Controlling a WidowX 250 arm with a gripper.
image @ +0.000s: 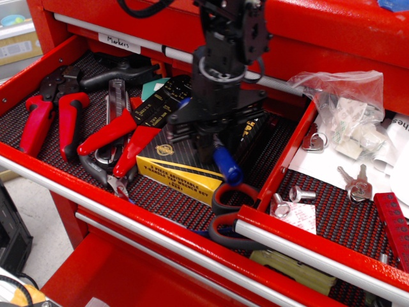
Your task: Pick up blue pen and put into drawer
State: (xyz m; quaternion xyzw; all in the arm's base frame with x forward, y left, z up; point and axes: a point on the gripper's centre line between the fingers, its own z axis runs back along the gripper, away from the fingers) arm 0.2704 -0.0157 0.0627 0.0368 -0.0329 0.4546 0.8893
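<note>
The blue pen (227, 166) lies slanted on the black-yellow box (176, 166) in the left drawer. Only its blue lower end and a bit of blue by the upper end show; the barrel is hidden by my gripper. My gripper (214, 142) reaches straight down onto the pen's middle, with its black fingers closed around the barrel. The drawer (339, 214), with a dark mesh liner, silver keys (356, 184), a clear plastic bag (345, 102) and white papers, is to the right, past a red divider wall.
Red-handled scissors (233, 203) lie just in front of the pen. Red-handled pliers (48, 118) and more red-handled tools (118, 137) fill the left part of the left drawer. The red divider (287, 157) stands between the two drawers. The red chest body rises behind.
</note>
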